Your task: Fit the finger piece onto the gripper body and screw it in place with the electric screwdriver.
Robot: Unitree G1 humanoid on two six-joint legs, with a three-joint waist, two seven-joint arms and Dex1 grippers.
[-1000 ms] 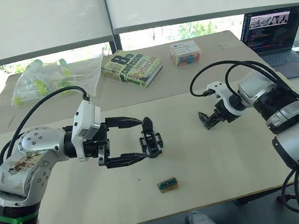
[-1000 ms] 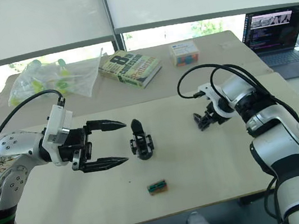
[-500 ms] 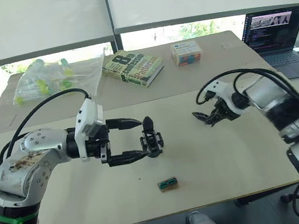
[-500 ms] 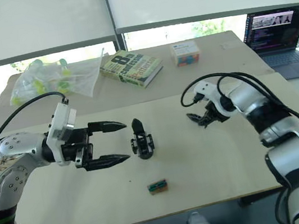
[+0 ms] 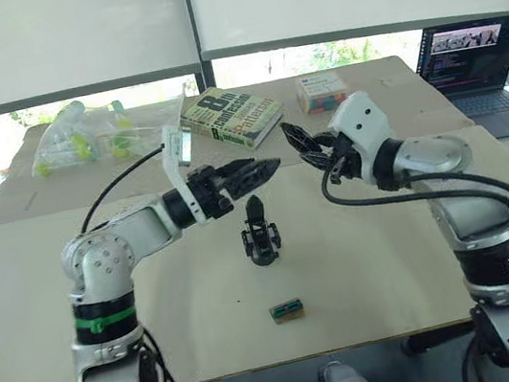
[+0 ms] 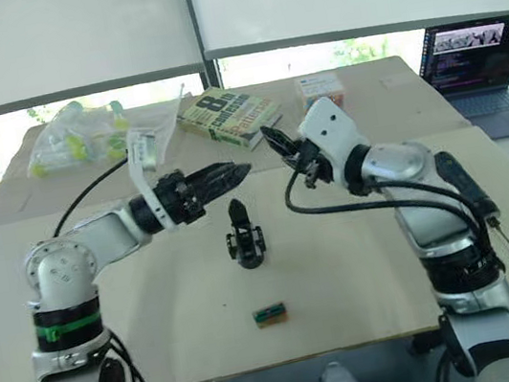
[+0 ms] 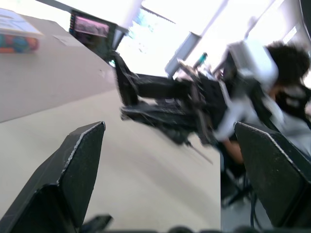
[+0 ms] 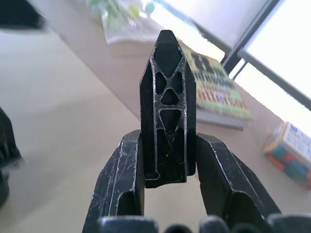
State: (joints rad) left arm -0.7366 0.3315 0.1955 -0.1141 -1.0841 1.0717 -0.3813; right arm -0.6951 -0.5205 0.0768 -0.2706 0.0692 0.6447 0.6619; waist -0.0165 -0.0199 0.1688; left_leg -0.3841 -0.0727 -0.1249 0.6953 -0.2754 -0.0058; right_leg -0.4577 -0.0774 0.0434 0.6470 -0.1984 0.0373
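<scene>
Finger piece (image 8: 167, 111), black ribbed pointed wedge, clamped in my right gripper (image 5: 303, 141) at frame centre above open bench (image 5: 389, 247); left gripper (image 7: 165, 170) fingers apart.

Two beige tables (image 5: 364, 270) are set end to end before wide windows (image 5: 329, 48), which are covered by lowered white roller blinds (image 5: 56, 38); daylight and green foliage are seen in the strip below them

Black finger piece (image 8: 168, 107) clamped upright; gripper body (image 5: 260, 238) standing mid-table.
</scene>
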